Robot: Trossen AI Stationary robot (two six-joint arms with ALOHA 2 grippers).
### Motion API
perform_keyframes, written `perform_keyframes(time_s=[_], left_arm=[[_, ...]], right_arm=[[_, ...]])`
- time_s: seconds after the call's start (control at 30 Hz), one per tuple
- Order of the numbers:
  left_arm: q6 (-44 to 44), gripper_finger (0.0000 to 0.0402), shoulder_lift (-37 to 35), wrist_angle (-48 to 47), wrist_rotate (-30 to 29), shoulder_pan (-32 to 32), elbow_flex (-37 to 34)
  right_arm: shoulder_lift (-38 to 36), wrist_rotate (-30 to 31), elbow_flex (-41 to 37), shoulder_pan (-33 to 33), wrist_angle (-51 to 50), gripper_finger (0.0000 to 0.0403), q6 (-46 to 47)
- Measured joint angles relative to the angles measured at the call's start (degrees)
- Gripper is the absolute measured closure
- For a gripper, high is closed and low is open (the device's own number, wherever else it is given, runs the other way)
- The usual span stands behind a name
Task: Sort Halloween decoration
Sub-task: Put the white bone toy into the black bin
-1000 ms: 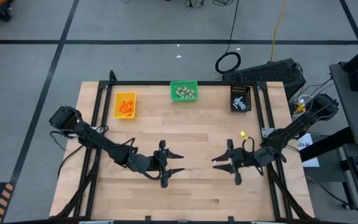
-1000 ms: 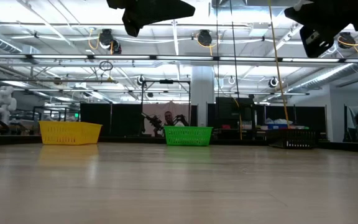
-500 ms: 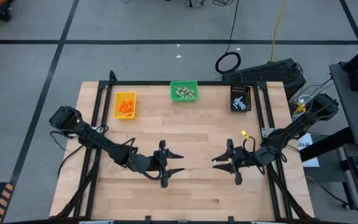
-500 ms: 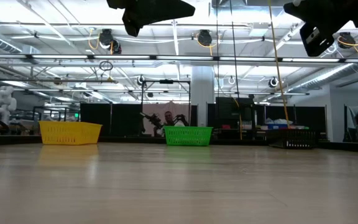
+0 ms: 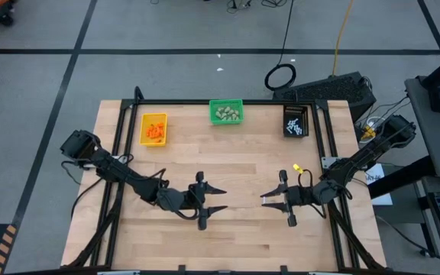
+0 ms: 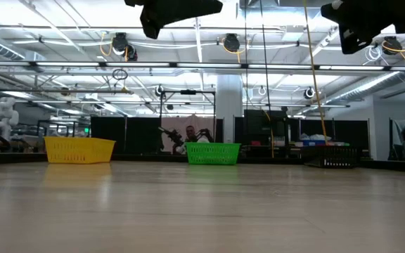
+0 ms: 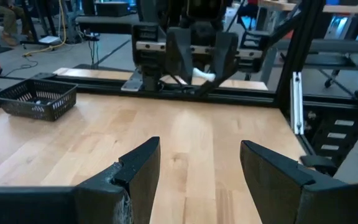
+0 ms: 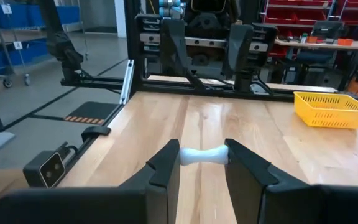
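My right gripper (image 8: 202,159) hovers over the table's right half (image 5: 266,200), shut on a small white bone-shaped stick (image 8: 203,155), one piece of the Halloween decoration. Opposite it, my left gripper (image 5: 222,199) hangs over the middle of the table, open and empty (image 7: 199,152). The left wrist view shows the stick (image 7: 201,74) between the right fingers. At the far edge stand a yellow bin (image 5: 154,128) with orange bits, a green bin (image 5: 226,112) with beige lumps and a black bin (image 5: 296,121) with white sticks. My right gripper pinches the white stick endwise, one knobbed end (image 8: 184,155) against each finger. The fingers run level and point toward the table's left side. The stick lies across the gap, roughly level, lifted well clear of the table.
The wooden tabletop (image 5: 243,168) lies bare between the grippers and the three bins. A black frame rail (image 5: 228,101) runs along the far edge. In the low view the yellow bin (image 6: 79,150), green bin (image 6: 213,152) and black bin (image 6: 336,156) stand in a row.
My right gripper has rolled a little about its own pointing line while keeping its place and its hold on the white stick. The left arm has kept still.
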Motion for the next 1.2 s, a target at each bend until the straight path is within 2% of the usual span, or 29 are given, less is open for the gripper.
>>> perform_keyframes(time_s=[0.13,0.23,0.37,0.57,0.8,0.9,1.1,1.2], left_arm=[[0.33,0.0183,0.00,-1.40,0.25,0.65,0.00],[0.08,0.0202,0.00,-2.22,1.01,1.34,0.00],[1.90,0.0252,0.00,-1.59,4.41,1.90,-0.02],[5.28,0.0328,0.00,-1.97,4.76,2.12,-0.66],[5.99,0.0384,-2.07,-0.57,4.89,2.77,-4.90],[5.94,0.0398,-4.98,0.84,4.97,2.83,-8.87],[5.07,0.0399,-13.16,2.24,5.40,2.81,-17.38],[5.07,0.0399,-16.37,2.81,6.39,2.89,-20.21]], right_arm=[[0.00,0.00,0.00,0.00,0.00,0.0316,-0.12],[0.00,0.00,0.00,0.00,0.00,0.0316,-0.97],[0.00,0.00,0.00,0.00,-0.02,0.0316,-3.55],[0.00,0.12,0.00,0.00,-0.02,0.0316,-3.93],[-0.02,4.55,0.00,0.00,-1.07,0.0316,-4.44],[-0.02,4.52,0.00,0.02,-1.95,0.0316,-4.44],[-0.02,4.86,-0.02,0.00,-2.16,0.0316,-4.42],[-0.02,8.96,-0.02,0.00,-2.19,0.0316,-4.42]])
